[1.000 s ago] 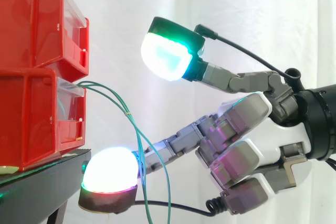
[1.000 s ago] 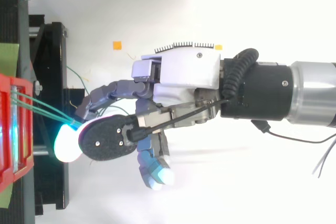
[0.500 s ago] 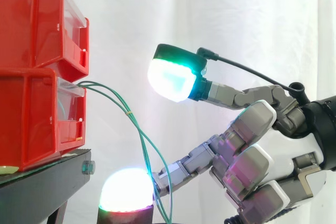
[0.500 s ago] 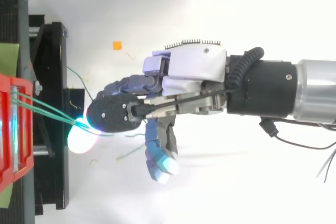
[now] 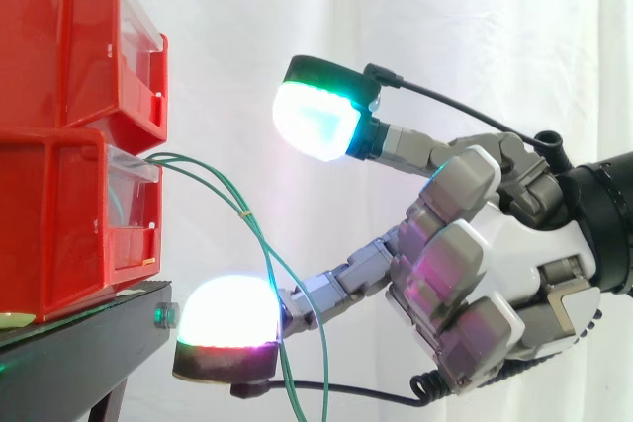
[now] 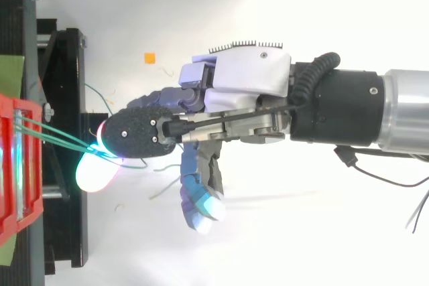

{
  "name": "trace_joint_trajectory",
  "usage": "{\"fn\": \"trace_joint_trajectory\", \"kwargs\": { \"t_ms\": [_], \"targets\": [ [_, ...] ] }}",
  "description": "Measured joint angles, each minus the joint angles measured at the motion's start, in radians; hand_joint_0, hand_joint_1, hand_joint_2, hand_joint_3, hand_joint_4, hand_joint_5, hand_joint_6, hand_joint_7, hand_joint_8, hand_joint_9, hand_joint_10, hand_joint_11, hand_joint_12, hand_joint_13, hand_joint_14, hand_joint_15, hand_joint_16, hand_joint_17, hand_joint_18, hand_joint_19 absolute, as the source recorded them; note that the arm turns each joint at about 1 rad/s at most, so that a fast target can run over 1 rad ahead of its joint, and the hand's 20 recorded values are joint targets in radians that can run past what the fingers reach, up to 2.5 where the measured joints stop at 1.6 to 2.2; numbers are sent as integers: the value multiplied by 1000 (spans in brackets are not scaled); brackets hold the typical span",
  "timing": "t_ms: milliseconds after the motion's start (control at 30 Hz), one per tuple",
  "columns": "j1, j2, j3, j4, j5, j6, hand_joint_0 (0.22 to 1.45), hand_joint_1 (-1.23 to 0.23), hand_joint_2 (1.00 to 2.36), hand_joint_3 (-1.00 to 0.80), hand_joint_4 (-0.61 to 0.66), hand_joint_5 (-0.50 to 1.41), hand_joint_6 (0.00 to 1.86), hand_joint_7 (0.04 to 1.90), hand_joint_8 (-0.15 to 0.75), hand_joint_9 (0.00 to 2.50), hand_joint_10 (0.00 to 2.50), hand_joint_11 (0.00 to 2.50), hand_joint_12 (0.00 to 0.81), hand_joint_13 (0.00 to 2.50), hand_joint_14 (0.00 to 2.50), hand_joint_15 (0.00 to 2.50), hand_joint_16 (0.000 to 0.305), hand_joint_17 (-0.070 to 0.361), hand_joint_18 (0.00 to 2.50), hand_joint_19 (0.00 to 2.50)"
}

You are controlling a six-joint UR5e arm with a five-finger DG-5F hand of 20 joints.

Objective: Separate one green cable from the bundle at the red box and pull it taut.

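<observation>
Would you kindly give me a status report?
Hand open, thumb and finger spread. Green cables slack from lower red bin, draped past finger. Nothing blocking.

The hand (image 5: 524,244) wears a glossy white shell over palm and back, and its fingers (image 5: 341,279) are built from grey metal links. The fingertip pads (image 5: 315,118) are thick, rounded and translucent. They glow white with cyan and green, and one is tinged magenta at its rim. Each pad sits on a black textured backing (image 6: 131,135) fixed with three small screws. A black cylindrical wrist (image 6: 338,108) joins a silver arm section (image 6: 405,115).
</observation>
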Motion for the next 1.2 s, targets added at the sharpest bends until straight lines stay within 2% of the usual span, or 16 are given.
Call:
{"fn": "trace_joint_trajectory", "kwargs": {
  "t_ms": [367,533,833,1200],
  "targets": [
    [-7,0,28,-67,-2,4,409,-475,1000,-500,372,-74,502,678,305,1785,22,675,490,1573,19,580,85,192,1939,378],
    [-11,0,29,-71,-2,11,413,-469,1000,-500,388,-63,502,675,308,1793,23,693,491,1575,19,584,85,191,1934,381],
    [-22,0,29,-70,-4,76,460,-487,1000,-500,405,-17,502,670,271,1799,22,656,464,1560,18,597,80,180,1878,414],
    [-27,0,32,-69,-5,83,541,-559,1000,-500,340,51,503,769,238,1862,19,566,429,1585,21,625,71,160,1814,470]
  ]
}}
